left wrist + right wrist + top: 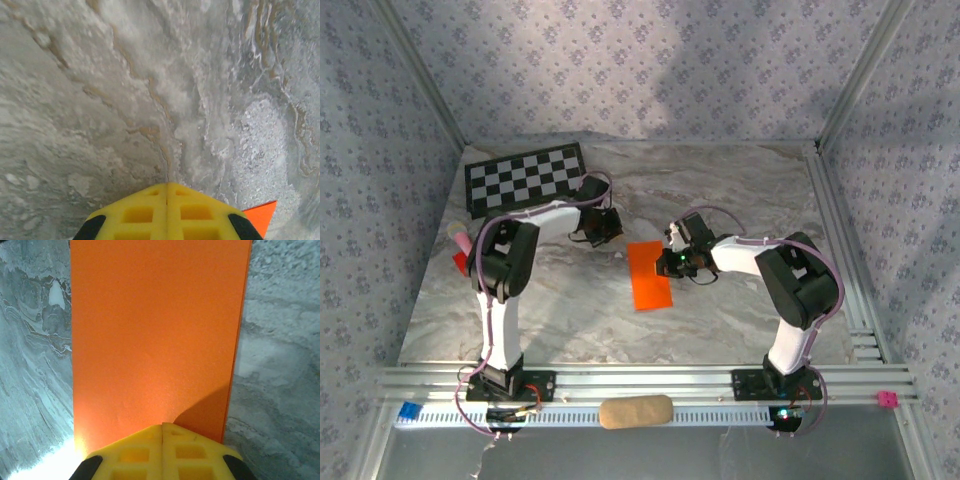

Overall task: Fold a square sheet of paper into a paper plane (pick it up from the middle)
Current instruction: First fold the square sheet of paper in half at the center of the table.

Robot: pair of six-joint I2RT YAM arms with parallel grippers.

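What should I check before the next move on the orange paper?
1. Orange paper lies flat on the table as a narrow rectangle: ok.
2. Right gripper shut, with its tips over the paper's edge: ok.
3. Right gripper actually pinning or pinching the paper: cannot tell.
4. Left gripper shut over bare table, with a corner of the paper just beside it: ok.
5. Checkerboard sheet well apart from the paper: ok.
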